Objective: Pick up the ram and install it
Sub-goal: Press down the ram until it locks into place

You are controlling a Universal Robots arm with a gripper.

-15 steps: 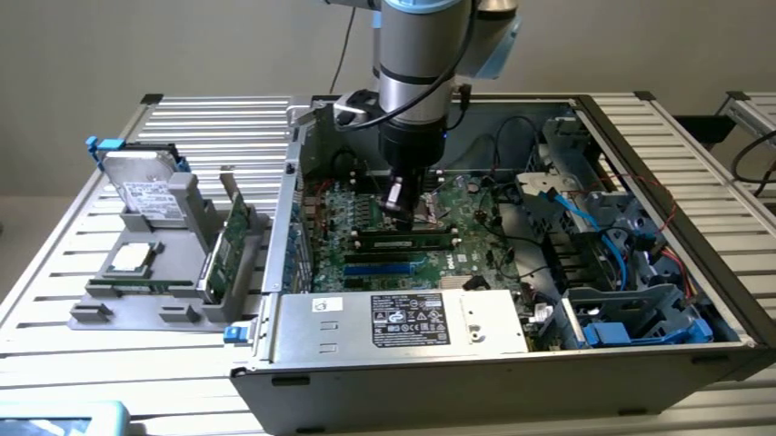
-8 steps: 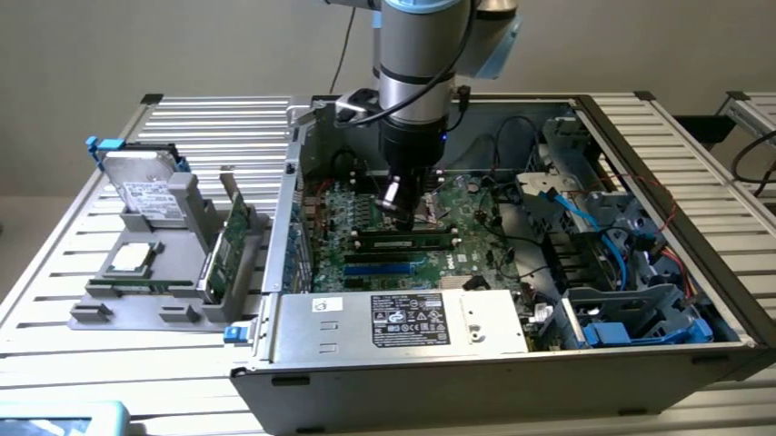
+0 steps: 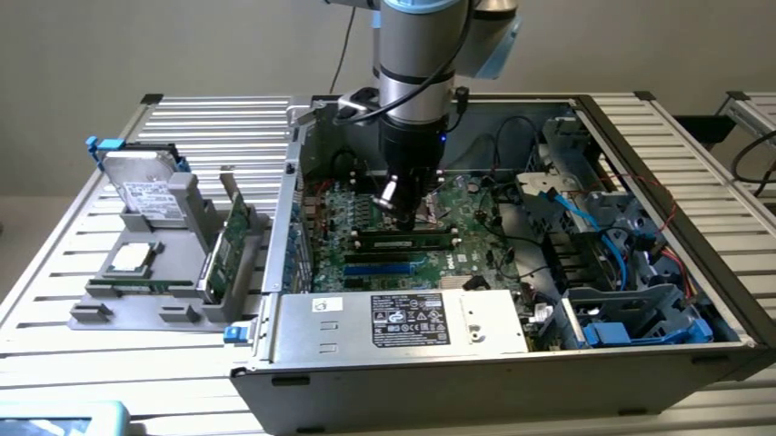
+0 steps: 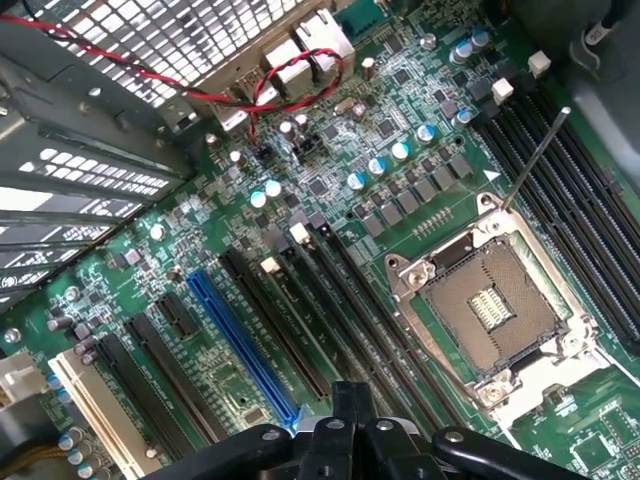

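The ram [image 3: 406, 242], a long thin green stick with dark chips, lies along a black slot on the motherboard [image 3: 352, 213] inside the open computer case. My gripper [image 3: 398, 204] hangs just above and behind it, on the vertical arm. In the wrist view the gripper [image 4: 350, 400] is shut, its dark fingers pressed together with nothing visible between them. Beneath it are the long black slots [image 4: 330, 300], a blue slot [image 4: 240, 345] and the open CPU socket [image 4: 490, 300]. I cannot tell whether the fingers touch the ram.
The case walls [image 3: 291, 182] enclose the board. A silver power supply [image 3: 401, 320] sits at the front, with cables and blue drive bays [image 3: 606, 245] at the exterior view's right. A grey fixture [image 3: 158, 291] at the left holds a hard drive [image 3: 145, 191] and a broader green card [image 3: 231, 241]. Red wires [image 4: 200, 95] run near the rear grille.
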